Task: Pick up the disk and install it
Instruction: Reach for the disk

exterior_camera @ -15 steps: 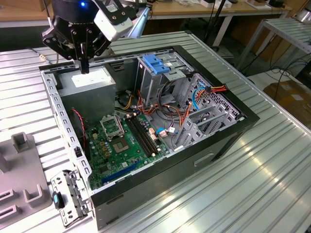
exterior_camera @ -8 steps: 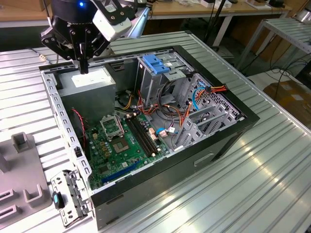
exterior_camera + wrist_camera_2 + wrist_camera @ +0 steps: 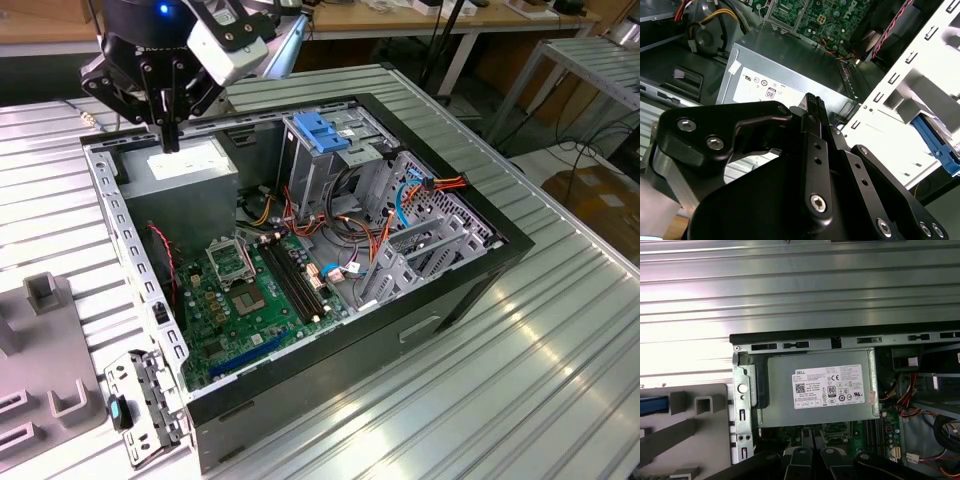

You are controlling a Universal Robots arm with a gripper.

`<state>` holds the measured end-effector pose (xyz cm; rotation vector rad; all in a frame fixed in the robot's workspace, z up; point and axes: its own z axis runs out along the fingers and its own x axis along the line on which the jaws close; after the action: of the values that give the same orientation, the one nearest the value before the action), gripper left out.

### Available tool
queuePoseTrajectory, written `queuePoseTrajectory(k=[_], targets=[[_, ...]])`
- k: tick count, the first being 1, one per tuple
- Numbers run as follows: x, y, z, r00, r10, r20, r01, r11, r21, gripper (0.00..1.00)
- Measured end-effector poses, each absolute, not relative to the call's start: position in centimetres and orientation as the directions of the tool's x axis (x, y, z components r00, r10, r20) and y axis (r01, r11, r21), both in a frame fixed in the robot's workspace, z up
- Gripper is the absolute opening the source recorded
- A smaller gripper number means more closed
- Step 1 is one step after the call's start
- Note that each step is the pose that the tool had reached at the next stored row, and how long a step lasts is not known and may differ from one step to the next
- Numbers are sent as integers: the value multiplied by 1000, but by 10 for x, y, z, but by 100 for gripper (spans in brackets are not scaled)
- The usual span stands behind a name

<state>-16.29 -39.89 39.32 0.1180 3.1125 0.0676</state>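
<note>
Black two-finger gripper, fingers pressed together and holding nothing, hovers over a grey metal power-supply box inside an open black computer case. The disk — just its blue plastic rail edge visible — sits in a grey slotted holder beside the case.

Table: a ribbed metal table is carrying everything.
Computer case: the computer case is lying open on the table.
Power supply: the grey power supply is sitting in the case's far corner, white sticker facing up.
Motherboard: the green motherboard is lying beside it.
Drive cage: the blue-topped drive cage is standing among cables.
Fixture: a grey fixture is resting outside the case.
</note>
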Motion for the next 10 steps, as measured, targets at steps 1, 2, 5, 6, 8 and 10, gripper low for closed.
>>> queuePoseTrajectory(k=[1,2,5,6,8,10], targets=[[-163,-399,393,-997,76,-24,75,996,44,15],[-163,-399,393,-997,76,-24,75,996,44,15],[-164,-399,393,-997,76,-24,75,996,44,15],[-164,-399,393,-997,76,-24,75,996,44,15],[-165,-399,393,-997,76,-24,75,996,44,15],[-165,-399,393,-997,76,-24,75,996,44,15]])
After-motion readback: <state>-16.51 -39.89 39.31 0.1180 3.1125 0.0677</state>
